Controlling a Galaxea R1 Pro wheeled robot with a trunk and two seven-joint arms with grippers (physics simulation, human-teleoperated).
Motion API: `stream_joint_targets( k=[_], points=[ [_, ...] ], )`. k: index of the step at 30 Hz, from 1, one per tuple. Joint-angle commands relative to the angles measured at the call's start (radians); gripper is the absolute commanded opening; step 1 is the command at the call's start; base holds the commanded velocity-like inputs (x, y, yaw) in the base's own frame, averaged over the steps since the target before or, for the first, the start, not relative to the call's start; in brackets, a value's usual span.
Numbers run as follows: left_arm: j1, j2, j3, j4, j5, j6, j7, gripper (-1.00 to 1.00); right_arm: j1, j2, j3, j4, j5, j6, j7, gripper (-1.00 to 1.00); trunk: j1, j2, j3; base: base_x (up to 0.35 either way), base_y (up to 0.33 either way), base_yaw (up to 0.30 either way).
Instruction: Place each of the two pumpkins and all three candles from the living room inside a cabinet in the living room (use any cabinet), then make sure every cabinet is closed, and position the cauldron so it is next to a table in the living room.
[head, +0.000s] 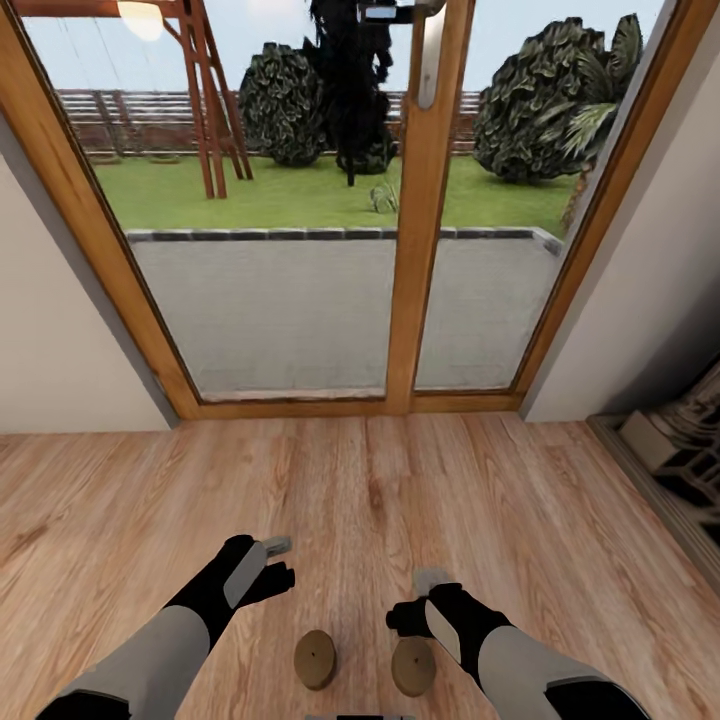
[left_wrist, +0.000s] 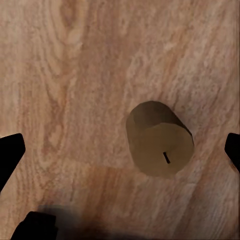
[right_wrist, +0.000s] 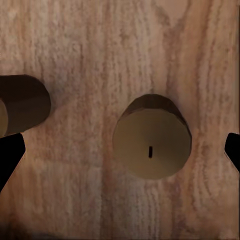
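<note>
2 candles stood upright on the wooden floor (head: 360, 500), close to the robot, near the bottom of the head view. The left candle (head: 315, 658) and the right candle (head: 413, 666) were side by side with a small gap between them, not touching. Each was a short brown-grey round block with a tiny dark wick on its flat top.

The left hand (head: 270, 560) hung over the floor, a little farther away than the left candle and to its left. In the left wrist view, the left candle (left_wrist: 159, 140) sat on the floor between the 2 dark fingers (left_wrist: 10, 152) at the picture's edges. The fingers were spread wide and held nothing.

The right hand (head: 425, 590) hung just beyond the right candle, very near it. In the right wrist view, the right candle (right_wrist: 151, 143) sat in the middle, between the wide-apart fingers (right_wrist: 10, 150), with the other candle (right_wrist: 22, 103) off to one side. This hand held nothing too.

Far ahead was a big glass door (head: 410, 230) with a wood frame. Through it showed a grey patio, green grass and dark bushes (head: 550, 95). Plain walls stood on both sides.
</note>
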Motion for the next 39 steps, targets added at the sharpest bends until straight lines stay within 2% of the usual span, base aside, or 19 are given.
stream_joint_targets(
  k=[1, 17, 19, 23, 29, 39],
  points=[
    [0.000, 0.000, 0.000, 0.000, 0.000, 0.000, 0.000, 1.00, 0.000, 0.000, 0.000, 0.000, 0.000, 0.000, 0.000, 1.00, 0.000, 0.000, 0.000, 0.208, 0.000, 0.000],
    [0.000, -0.008, 0.005, 0.000, 0.001, 0.004, 0.003, 1.00, -0.001, 0.000, -0.001, 0.000, 0.002, -0.012, -0.006, 1.00, 0.000, 0.000, 0.000, 0.019, 0.000, 0.000],
    [0.000, -0.008, 0.006, 0.000, 0.001, 0.005, 0.003, 1.00, -0.001, 0.000, -0.001, 0.000, 0.002, -0.014, -0.032, 1.00, 0.000, 0.000, 0.000, 0.000, 0.000, 0.000],
    [0.000, -0.010, 0.006, 0.000, 0.001, 0.007, 0.003, 1.00, 0.000, 0.000, 0.000, 0.000, -0.002, -0.025, -0.149, 1.00, 0.000, 0.000, 0.000, 0.000, 0.000, 0.000],
    [0.000, -0.010, 0.007, 0.000, 0.002, 0.007, 0.004, 1.00, 0.000, 0.000, -0.001, 0.001, -0.005, -0.026, -0.175, 1.00, 0.000, 0.000, 0.000, 0.000, 0.000, 0.000],
    [-0.001, -0.012, 0.010, -0.001, 0.005, 0.008, 0.004, 1.00, 0.000, 0.000, 0.000, 0.002, -0.005, -0.027, -0.174, 1.00, 0.038, -0.070, -0.031, 0.000, 0.000, 0.000]
  ],
)
